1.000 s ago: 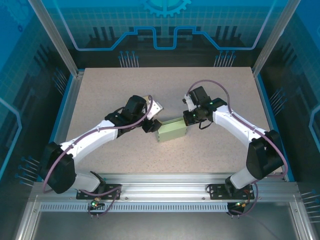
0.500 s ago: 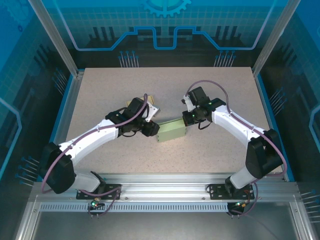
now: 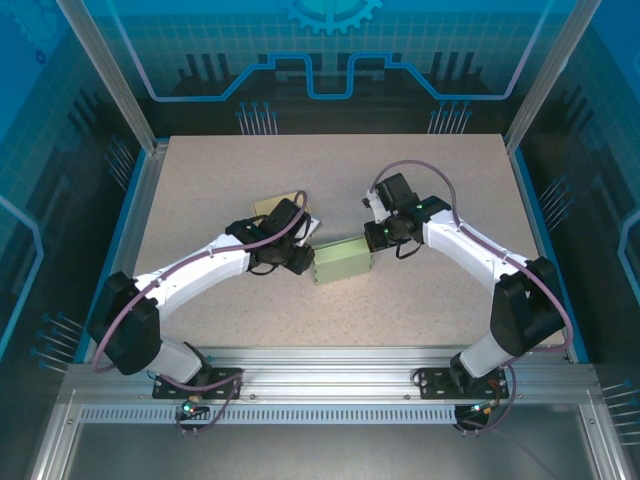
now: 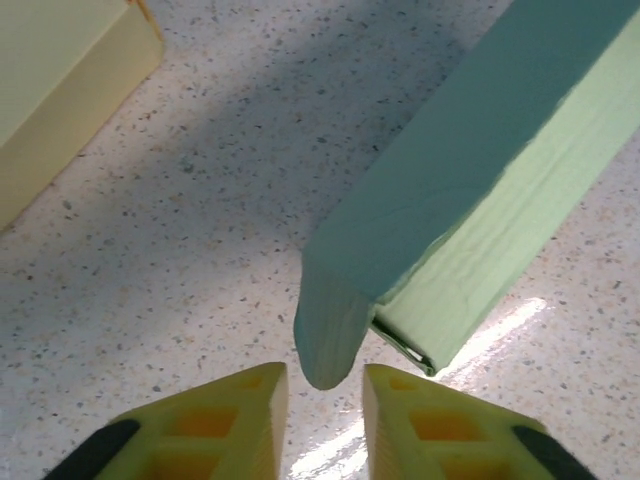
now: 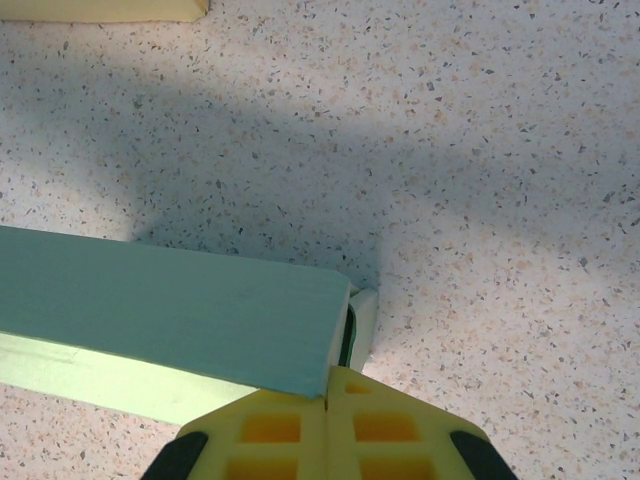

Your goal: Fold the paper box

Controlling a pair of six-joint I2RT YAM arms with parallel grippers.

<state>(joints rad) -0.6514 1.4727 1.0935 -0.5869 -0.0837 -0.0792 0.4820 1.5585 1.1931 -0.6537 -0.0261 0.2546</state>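
Observation:
The pale green paper box (image 3: 343, 262) lies on the table between both arms. In the left wrist view its long body (image 4: 470, 180) runs up to the right, and a rounded end flap (image 4: 328, 330) hangs off its near end. My left gripper (image 4: 325, 388) is open by a narrow gap at the box's left end (image 3: 303, 257). The flap's tip sits between the fingertips and touches neither. My right gripper (image 5: 328, 398) is shut, its fingers pressed together against the box's right end (image 3: 378, 240), beside a small tucked flap (image 5: 362, 318).
A pale yellow box (image 3: 281, 210) lies on the speckled table (image 3: 450, 190) just behind the left arm; it also shows as the yellow box (image 4: 60, 90) at the left wrist view's upper left. Metal posts and blue panels wall the table.
My left gripper has swung in to the box's left end, and its jaws have narrowed around the flap tip. The right arm and the box have stayed put.

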